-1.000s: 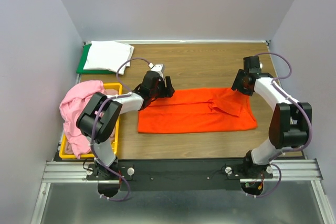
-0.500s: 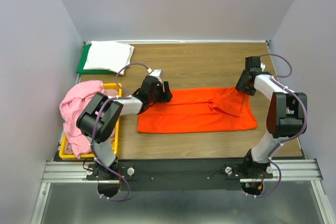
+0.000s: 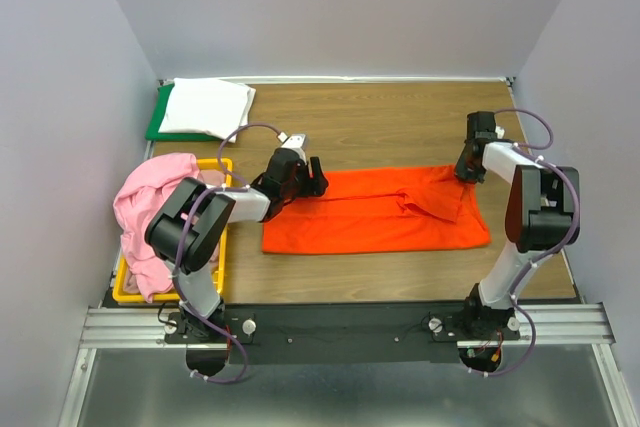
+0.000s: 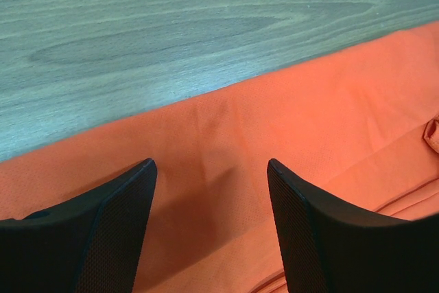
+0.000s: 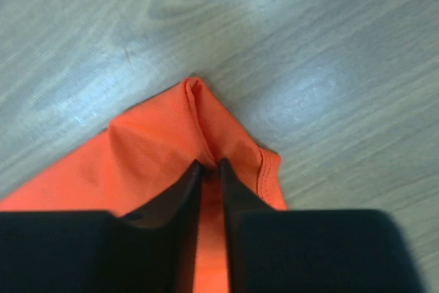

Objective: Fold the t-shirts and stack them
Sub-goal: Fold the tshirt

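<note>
Now, a bright orange soft cloth t-shirt (image 3: 375,212) lies spread as a long rectangle on a brown wooden table (image 3: 400,117). My right claw (image 5: 208,166) is clenched on its far right corner, a peak of cloth pinched between the fingers. My left claw (image 4: 211,166) hangs released over its far left edge, grasping nothing. I judge the cloth light, limp and a little slippery; corners and hems give the surest hold. A folded white cloth t-shirt (image 3: 205,107) lies beyond its far left corner. No brand, label or writing shows.
</note>
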Tool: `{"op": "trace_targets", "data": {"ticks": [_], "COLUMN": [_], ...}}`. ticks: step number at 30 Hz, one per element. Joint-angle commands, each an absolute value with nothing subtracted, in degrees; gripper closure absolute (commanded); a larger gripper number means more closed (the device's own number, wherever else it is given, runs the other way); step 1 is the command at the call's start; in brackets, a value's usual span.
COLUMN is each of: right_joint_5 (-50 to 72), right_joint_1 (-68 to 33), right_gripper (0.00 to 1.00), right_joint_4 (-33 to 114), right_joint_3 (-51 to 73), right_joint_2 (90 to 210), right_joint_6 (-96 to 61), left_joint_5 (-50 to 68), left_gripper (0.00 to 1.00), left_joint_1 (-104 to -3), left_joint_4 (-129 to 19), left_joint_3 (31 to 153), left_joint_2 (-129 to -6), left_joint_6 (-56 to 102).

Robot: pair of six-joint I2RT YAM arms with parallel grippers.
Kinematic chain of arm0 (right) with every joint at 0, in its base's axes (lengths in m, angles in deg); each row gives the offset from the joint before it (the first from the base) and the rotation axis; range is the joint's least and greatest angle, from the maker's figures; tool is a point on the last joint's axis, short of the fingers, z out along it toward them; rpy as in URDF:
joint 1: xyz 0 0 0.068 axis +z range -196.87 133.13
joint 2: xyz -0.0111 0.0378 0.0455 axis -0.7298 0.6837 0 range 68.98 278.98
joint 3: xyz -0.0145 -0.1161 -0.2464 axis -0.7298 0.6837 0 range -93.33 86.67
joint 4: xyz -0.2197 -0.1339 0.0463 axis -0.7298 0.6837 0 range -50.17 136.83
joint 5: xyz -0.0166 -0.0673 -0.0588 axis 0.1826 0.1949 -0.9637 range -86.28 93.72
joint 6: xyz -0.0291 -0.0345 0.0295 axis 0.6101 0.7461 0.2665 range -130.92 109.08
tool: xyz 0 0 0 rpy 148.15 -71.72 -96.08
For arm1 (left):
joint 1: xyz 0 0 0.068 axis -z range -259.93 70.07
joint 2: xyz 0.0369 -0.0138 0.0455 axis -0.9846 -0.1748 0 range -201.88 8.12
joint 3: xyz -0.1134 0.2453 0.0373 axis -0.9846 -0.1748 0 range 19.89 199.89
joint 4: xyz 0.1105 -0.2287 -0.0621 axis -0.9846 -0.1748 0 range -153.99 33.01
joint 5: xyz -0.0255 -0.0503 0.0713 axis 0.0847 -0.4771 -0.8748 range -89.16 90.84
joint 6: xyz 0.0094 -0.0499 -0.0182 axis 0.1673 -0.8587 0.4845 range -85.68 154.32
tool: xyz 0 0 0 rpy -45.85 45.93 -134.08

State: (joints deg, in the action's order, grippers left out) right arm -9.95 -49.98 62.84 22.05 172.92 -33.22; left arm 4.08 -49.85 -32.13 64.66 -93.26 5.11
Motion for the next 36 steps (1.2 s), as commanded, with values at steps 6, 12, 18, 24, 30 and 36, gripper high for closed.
{"op": "trace_targets", "data": {"ticks": [6, 12, 18, 24, 30, 36], "right_joint_5": [-12.0, -10.9, -8.3, -2.7, -0.5, 0.9], "right_joint_1": [-51.1, -51.1, -51.1, -50.8, -50.1, -49.9], "right_gripper": [1.00, 1.00, 0.99, 0.99, 0.50, 0.18], "right_joint_4": [62.0, 62.3, 65.1, 67.7, 69.7, 70.5], "right_joint_3": [18.2, 9.2, -5.6, -16.8, -24.9, -25.7], "right_joint_2": [179.5, 186.1, 195.1, 202.1, 204.7, 198.3], "right_joint_6": [-33.0, -31.2, -29.3, -28.9, -28.1, -26.9], "left_joint_5": [1.3, 1.6, 1.5, 3.1, 2.9, 1.3], "left_gripper": [0.26, 0.26, 0.26, 0.26, 0.26, 0.25], "left_joint_1": [-49.8, -49.7, -48.6, -44.6, -42.6, -42.3], "left_joint_4": [-34.1, -33.9, -33.5, -32.0, -32.9, -36.2], "left_joint_3": [59.5, 56.0, 49.4, 44.7, 42.2, 45.0], "left_joint_2": [-91.1, -87.9, -82.2, -75.7, -68.0, -63.3], "left_joint_6": [3.5, 1.9, -1.5, -5.6, -8.2, -4.2]}}
